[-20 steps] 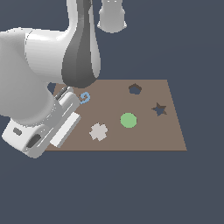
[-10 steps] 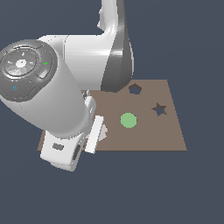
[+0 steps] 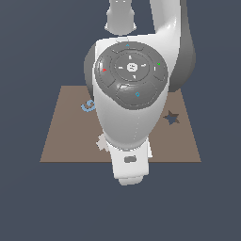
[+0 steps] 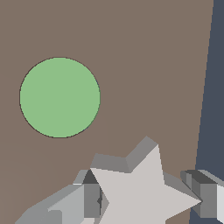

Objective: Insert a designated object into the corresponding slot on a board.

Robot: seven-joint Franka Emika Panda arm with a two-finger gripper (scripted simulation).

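Observation:
In the wrist view the pale grey-beige star block (image 4: 140, 186) is held between my gripper's fingers above the brown board (image 4: 144, 57). My gripper (image 4: 146, 199) has one finger (image 4: 89, 199) against one side of the star and the other finger (image 4: 203, 192) against an opposite tip, with no gap showing. In the exterior view only a corner of the pale cross-shaped block (image 3: 100, 141) peeks out beside the white hand (image 3: 129, 162), and the fingers are hidden. The dark star-shaped slot (image 3: 172, 117) sits on the board (image 3: 61, 136) towards the exterior view's right, well apart from the gripper.
A green disc (image 4: 60, 97) lies flat on the board close to the star block. A small blue mark (image 3: 88, 106) shows on the board at the exterior view's left. The arm's large wrist body (image 3: 132, 80) hides the board's middle. Dark floor (image 4: 216, 87) lies past the board's edge.
The arm has swung from the exterior view's left to the middle and now covers the green disc and all of the star block. The star block has moved with the gripper.

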